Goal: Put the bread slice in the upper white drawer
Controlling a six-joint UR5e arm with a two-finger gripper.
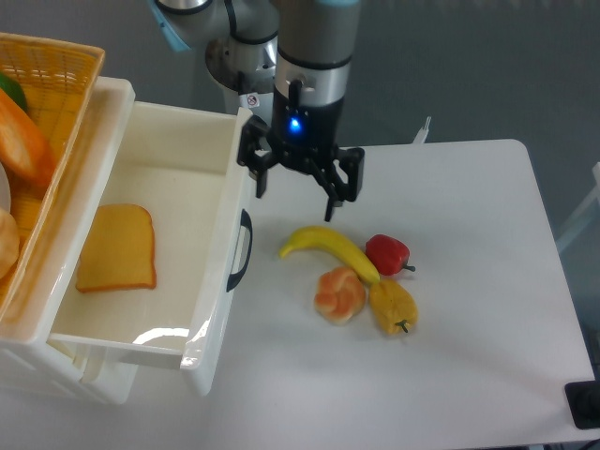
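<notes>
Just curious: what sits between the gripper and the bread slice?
In the camera view, the upper white drawer's front wall and black handle separate the gripper from the bread slice.

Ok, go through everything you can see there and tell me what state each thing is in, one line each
bread slice: lying flat inside the drawer, nothing holding it
upper white drawer: pulled open
gripper: jaws open and empty, above the table beside the drawer
banana: lying on the table, touching the bun
bun: on the table
red pepper: on the table
yellow pepper: on the table
basket: holding food
</notes>
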